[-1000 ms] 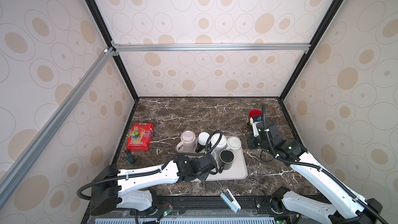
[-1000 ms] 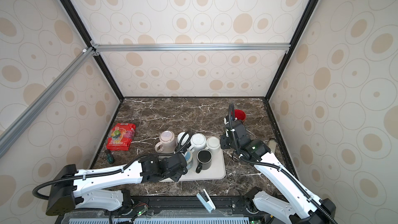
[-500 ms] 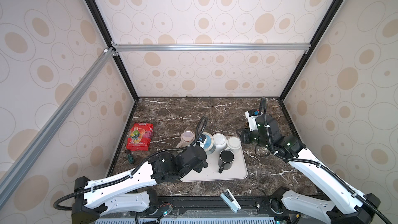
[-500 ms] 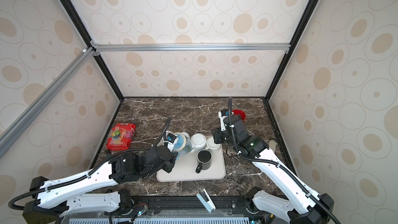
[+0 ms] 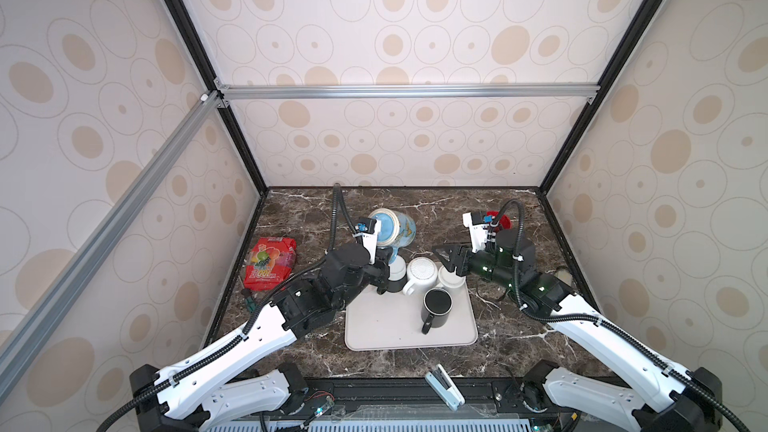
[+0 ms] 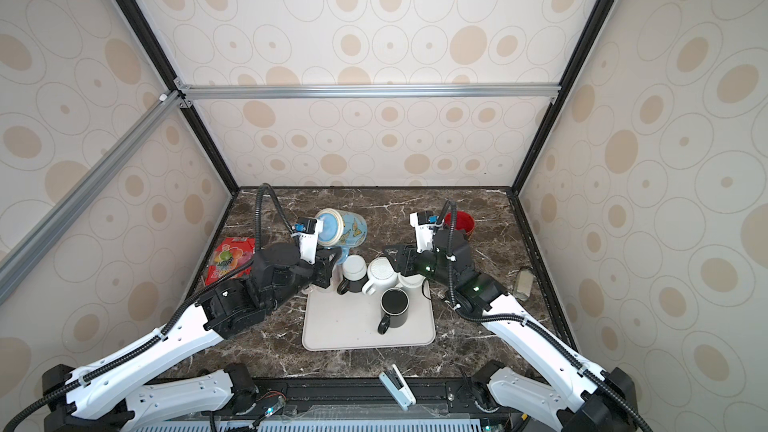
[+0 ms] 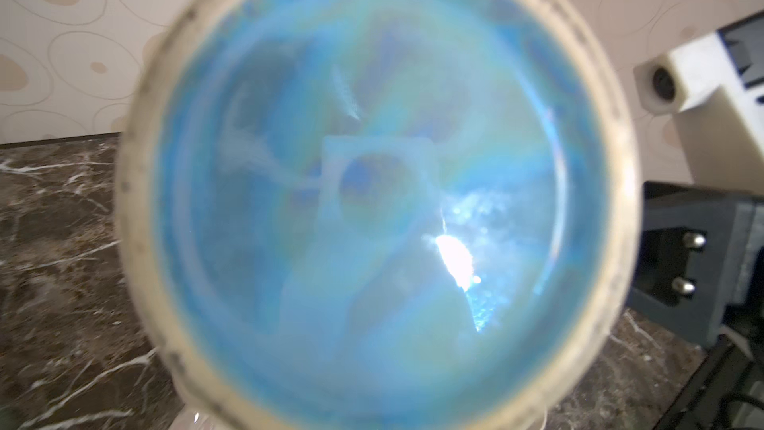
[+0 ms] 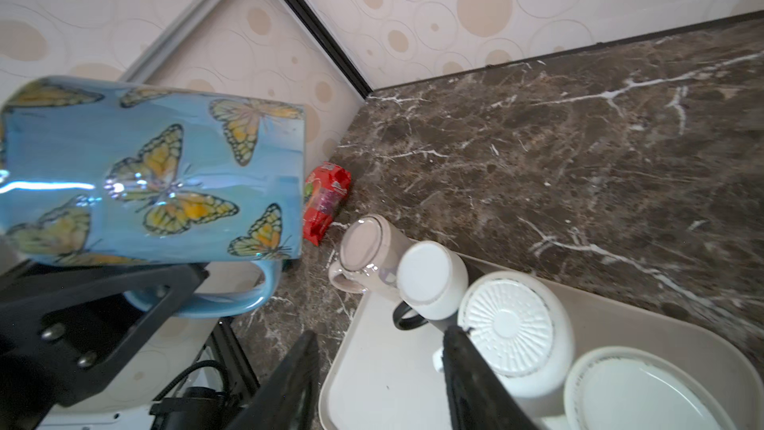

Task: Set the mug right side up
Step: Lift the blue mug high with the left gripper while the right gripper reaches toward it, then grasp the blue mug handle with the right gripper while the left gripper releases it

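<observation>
The mug [image 5: 392, 228] [image 6: 343, 228] is blue with yellow butterflies. It hangs in the air on its side behind the tray, handle downward. My left gripper [image 5: 384, 257] [image 6: 332, 261] is shut on that handle [image 8: 231, 299]. In the left wrist view one round blue end of the mug [image 7: 372, 184], ringed in cream, fills the frame and hides the jaws. My right gripper [image 5: 445, 259] [image 6: 394, 257] [image 8: 380, 335] is open and empty, hovering over the tray's back right, a short way right of the mug.
A beige tray [image 5: 390, 336] holds an upright black mug [image 5: 436, 305] and upside-down white mugs [image 5: 420, 272]. A pinkish mug [image 8: 366, 250] stands upside down by the tray's corner. A red snack packet [image 5: 270, 263] lies left, a red cup [image 5: 500, 220] back right, a stapler [image 5: 444, 386] in front.
My left arm has lifted the blue mug off the tray, carried it toward the back and tipped it onto its side. My right gripper has opened and swung left toward the mug.
</observation>
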Controlling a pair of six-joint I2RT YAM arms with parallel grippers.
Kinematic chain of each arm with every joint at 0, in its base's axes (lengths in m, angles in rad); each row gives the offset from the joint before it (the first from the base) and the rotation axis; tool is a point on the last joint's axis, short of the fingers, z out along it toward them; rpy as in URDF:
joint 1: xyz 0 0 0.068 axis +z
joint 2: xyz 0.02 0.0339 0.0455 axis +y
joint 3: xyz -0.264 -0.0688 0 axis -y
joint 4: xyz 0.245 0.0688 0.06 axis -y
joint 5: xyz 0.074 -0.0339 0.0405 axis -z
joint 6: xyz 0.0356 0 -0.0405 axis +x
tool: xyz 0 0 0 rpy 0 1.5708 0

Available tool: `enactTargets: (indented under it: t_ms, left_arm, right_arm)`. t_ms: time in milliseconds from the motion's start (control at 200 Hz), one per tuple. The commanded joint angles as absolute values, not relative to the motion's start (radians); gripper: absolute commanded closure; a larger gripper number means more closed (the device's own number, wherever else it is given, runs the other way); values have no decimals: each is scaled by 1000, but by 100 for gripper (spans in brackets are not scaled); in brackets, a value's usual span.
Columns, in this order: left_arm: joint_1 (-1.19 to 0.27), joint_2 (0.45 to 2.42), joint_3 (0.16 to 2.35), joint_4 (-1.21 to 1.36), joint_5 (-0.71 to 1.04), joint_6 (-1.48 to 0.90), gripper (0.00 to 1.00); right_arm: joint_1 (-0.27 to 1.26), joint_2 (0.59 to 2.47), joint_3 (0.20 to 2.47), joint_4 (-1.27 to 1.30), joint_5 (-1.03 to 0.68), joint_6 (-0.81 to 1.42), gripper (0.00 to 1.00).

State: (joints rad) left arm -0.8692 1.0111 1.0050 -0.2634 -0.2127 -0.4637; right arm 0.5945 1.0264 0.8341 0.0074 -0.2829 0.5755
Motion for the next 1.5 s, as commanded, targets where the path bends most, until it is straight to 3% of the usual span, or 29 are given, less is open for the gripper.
enactTargets:
  t_ms: [0, 130, 330, 555, 1065, 1190, 1345, 1395, 1495]
  left_arm:
    - [-821, 1022, 1025, 55, -40, -505, 100]
    - [-789, 1045, 1023, 167, 40, -545, 100]
    - [-748, 1000, 1009, 255, 99, -598, 100]
    - [-719, 936, 933, 398, 170, -657, 100]
    - [-685, 1077, 780, 969, 510, -1077, 100]
    - [-684, 1128, 756, 1059, 528, -1145, 100]
    - [-685, 1151, 760, 1067, 532, -1154, 100]
    - [-685, 1156, 761, 1059, 533, -1150, 100]
    - [-681, 1167, 765, 1059, 541, -1147, 100]
  right_arm:
    - [598, 1012, 802, 162, -376, 618, 48]
    - [597, 1018, 791, 226, -421, 677, 48]
    - [598, 1064, 684, 636, -536, 880, 48]
    - [598, 1144, 671, 905, -628, 1025, 47]
    - [599, 1271, 808, 1067, -697, 1066, 45]
    - [600, 1330, 835, 1158, -698, 1126, 57]
    - [597, 1353, 861, 1224, -708, 1151, 94]
    - [597, 1355, 869, 1217, -719, 1150, 95]
    - [598, 1360, 887, 1201, -727, 1156, 86]
